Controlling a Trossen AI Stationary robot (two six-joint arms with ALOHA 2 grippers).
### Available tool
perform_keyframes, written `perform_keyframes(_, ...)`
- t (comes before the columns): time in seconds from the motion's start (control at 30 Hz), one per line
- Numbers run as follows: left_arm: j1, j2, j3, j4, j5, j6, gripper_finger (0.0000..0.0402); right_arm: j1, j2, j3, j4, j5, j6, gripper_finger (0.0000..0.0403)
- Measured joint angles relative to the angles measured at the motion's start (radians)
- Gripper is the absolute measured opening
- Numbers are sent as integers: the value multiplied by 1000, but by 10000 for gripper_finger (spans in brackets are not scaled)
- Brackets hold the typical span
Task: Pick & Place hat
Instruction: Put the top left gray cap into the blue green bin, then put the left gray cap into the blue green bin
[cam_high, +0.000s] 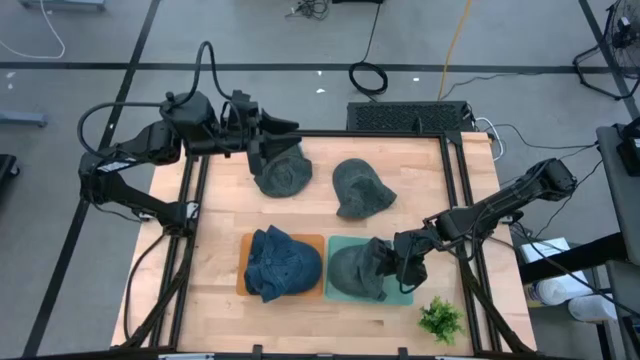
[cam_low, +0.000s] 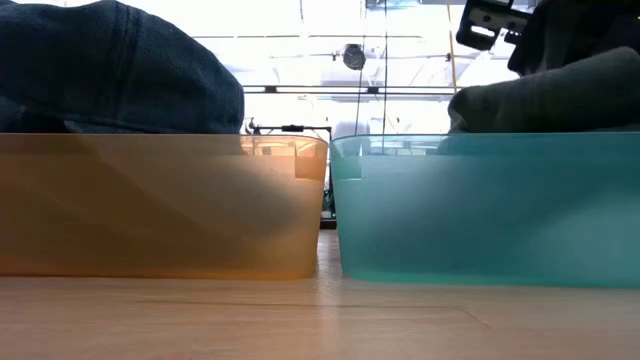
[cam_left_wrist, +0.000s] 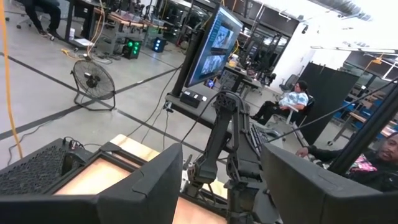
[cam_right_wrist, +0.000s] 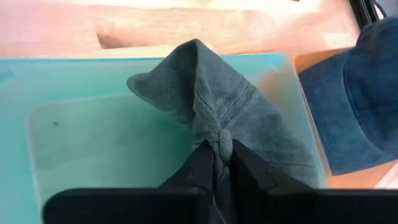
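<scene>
A grey hat (cam_high: 355, 270) lies in the teal bin (cam_high: 400, 296) at the table's near right, and its top shows above the bin's rim in the low view (cam_low: 560, 90). My right gripper (cam_right_wrist: 219, 163) is shut on it. A blue denim hat (cam_high: 283, 262) fills the orange bin (cam_high: 243, 285) beside it. Two more grey hats rest on the table, one at the far left (cam_high: 282, 175) and one in the middle (cam_high: 360, 188). My left gripper (cam_left_wrist: 224, 186) is open high above the table, and no cloth shows between its fingers. My right gripper pinches a bunched fold of the grey hat's brim (cam_right_wrist: 217, 142) between its two fingers (cam_right_wrist: 199, 165). It comes from the table's right, slanting down. The cloth is gathered into creases at the fingers, and the rest of the hat spreads over the teal bin (cam_right_wrist: 74, 130), crown (cam_right_wrist: 149, 84) away from my right gripper.
A small green plant (cam_high: 440, 318) stands at the near right corner, close to the teal bin. Dark frame rails (cam_high: 190, 200) run along the table's left and right sides. Bare wood lies between the bins and the two loose hats. People sit in the room behind (cam_left_wrist: 289, 99).
</scene>
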Motion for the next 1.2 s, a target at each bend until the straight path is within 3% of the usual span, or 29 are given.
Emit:
perform_keyframes(0.27,14,0,0,-1,1,-3,223,8,-38,0,0,-3,132,111)
perform_keyframes(0.6,14,0,0,-1,62,-1,223,47,-204,0,11,-9,266,211)
perform_keyframes(0.87,13,0,0,-1,76,21,223,56,-325,16,233,247,514,226)
perform_keyframes(1.2,13,0,0,-1,78,38,223,57,-343,16,532,542,722,226)
